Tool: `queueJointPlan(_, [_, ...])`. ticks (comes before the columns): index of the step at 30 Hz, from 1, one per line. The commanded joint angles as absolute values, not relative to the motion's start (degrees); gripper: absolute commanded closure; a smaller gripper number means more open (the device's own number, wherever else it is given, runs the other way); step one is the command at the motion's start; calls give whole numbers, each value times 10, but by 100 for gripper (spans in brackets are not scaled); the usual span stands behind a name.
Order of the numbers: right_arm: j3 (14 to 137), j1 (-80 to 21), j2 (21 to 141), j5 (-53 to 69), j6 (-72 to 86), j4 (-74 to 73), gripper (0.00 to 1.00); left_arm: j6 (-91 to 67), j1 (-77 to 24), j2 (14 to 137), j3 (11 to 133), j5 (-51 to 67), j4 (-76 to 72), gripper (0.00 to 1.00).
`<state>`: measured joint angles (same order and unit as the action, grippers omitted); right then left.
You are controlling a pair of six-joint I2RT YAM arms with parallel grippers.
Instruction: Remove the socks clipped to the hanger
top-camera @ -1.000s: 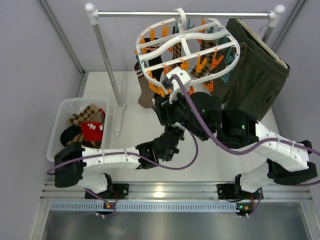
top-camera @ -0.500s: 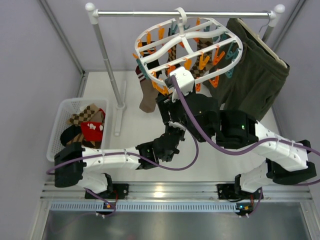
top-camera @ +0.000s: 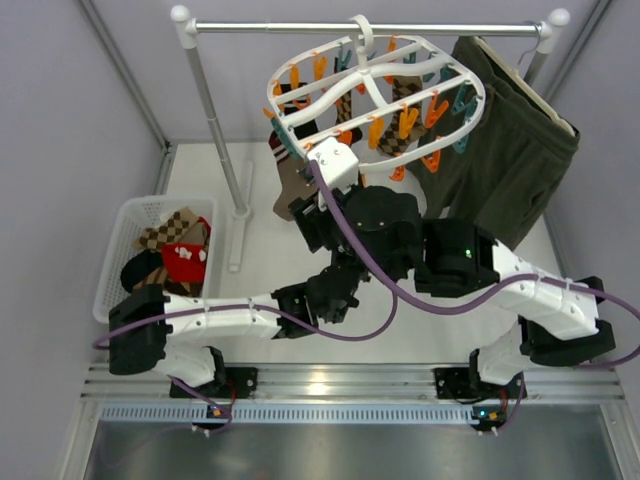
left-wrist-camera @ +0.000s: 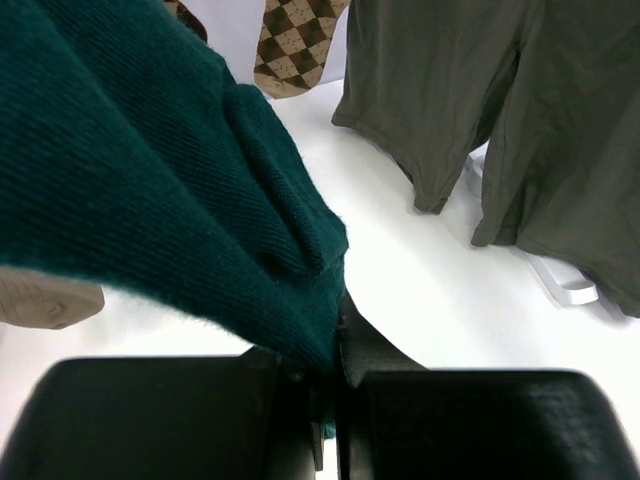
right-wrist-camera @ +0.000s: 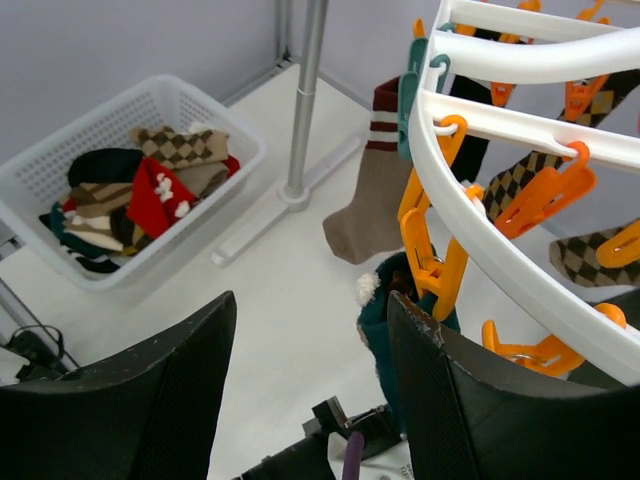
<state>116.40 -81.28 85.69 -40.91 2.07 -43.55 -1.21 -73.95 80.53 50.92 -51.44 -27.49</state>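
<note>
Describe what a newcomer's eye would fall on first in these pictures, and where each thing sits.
The round white hanger, bristling with orange and teal clips, hangs from the rail at top centre with socks dangling beneath. Below it, the left end effector is shut on a teal sock. A white basket at the left holds more socks.

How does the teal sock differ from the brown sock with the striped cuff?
The teal sock is dark teal; the brown sock is tan with a dark red, white-striped cuff. The left claw is shut on the teal sock; no claw holds the brown sock. The teal sock hangs at an orange clip, the brown sock at a teal clip. Both hang from the hanger.
</note>
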Motion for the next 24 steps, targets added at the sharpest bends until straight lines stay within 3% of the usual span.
queueJointPlan(1, [1204,-820,882,-477,-12,-415,40,-9,-743,801,523,-507,-306,100])
queueJointPlan(17, [1241,-771,951,-614,-39,-419,39,-7,-743,788,517,-505,-306,100])
queueJointPlan(24, [1244,-779,943,-599,-26,-431,39,-5,-743,795,518,-513,-307,100])
